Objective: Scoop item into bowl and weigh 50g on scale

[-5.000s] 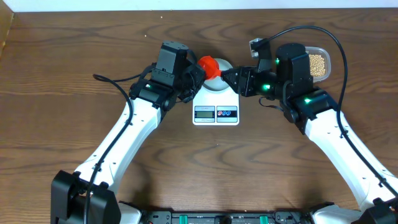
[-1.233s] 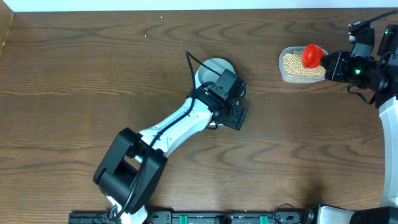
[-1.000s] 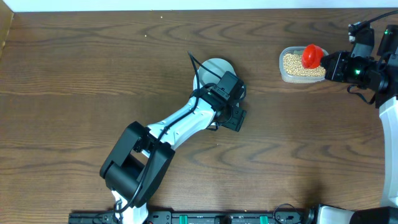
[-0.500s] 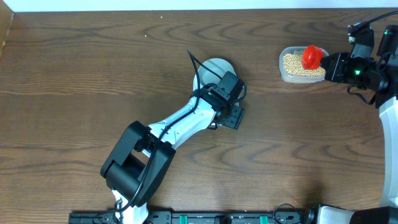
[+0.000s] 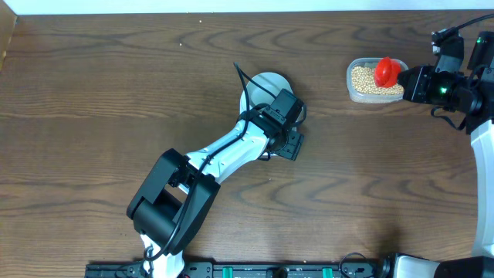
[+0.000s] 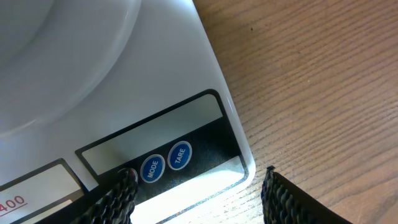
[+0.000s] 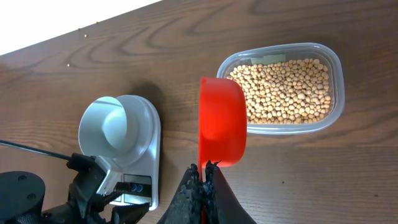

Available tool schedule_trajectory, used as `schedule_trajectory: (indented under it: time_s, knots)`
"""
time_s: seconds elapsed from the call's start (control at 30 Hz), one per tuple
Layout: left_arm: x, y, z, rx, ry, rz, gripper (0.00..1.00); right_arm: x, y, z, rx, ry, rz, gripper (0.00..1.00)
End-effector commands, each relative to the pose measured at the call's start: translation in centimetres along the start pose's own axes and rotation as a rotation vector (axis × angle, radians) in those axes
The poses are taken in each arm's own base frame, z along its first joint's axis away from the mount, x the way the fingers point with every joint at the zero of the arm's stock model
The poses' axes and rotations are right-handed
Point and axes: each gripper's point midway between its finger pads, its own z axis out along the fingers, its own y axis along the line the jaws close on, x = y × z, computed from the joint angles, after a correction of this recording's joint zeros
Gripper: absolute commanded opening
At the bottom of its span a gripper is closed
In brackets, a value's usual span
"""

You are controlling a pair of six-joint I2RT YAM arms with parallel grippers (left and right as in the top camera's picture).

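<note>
The pale bowl [image 5: 265,83] sits on the white scale [image 6: 186,74], which my left arm mostly covers in the overhead view. My left gripper [image 5: 291,145] hangs open over the scale's button end, holding nothing. One of its fingertips [image 6: 124,186] is at the red button, beside the blue MODE and TARE buttons; the other is over bare wood. My right gripper [image 7: 204,171] is shut on the handle of a red scoop [image 7: 222,121], which is turned on its side high above the clear tub [image 7: 333,68] of tan beans [image 7: 283,90]. The scale [image 7: 149,155] and bowl [image 7: 117,127] lie to its left.
A black cable [image 5: 241,77] runs from my left arm across the bowl's left side. The tub [image 5: 352,93] stands at the table's far right, close to the back edge. Bare wood lies between scale and tub.
Five seconds ago both grippers were at the bowl with the scoop over it. Since then the right arm has carried the scoop to the tub and the left moved over the buttons. Over the last second, little moved.
</note>
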Motion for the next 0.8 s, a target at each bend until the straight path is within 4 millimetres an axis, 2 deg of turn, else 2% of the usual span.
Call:
schedule_trajectory:
  time_s: [0.0,0.77]
  knots:
    - [0.22,0.91,1.0,-0.041,0.015,0.012,0.67,-0.61,0.18,-0.66,0.003,-0.022,-0.024,0.01]
    - [0.18,1.32,0.98,-0.066,0.011,0.012,0.67,-0.6,0.18,-0.65,0.003,-0.021,-0.023,0.01]
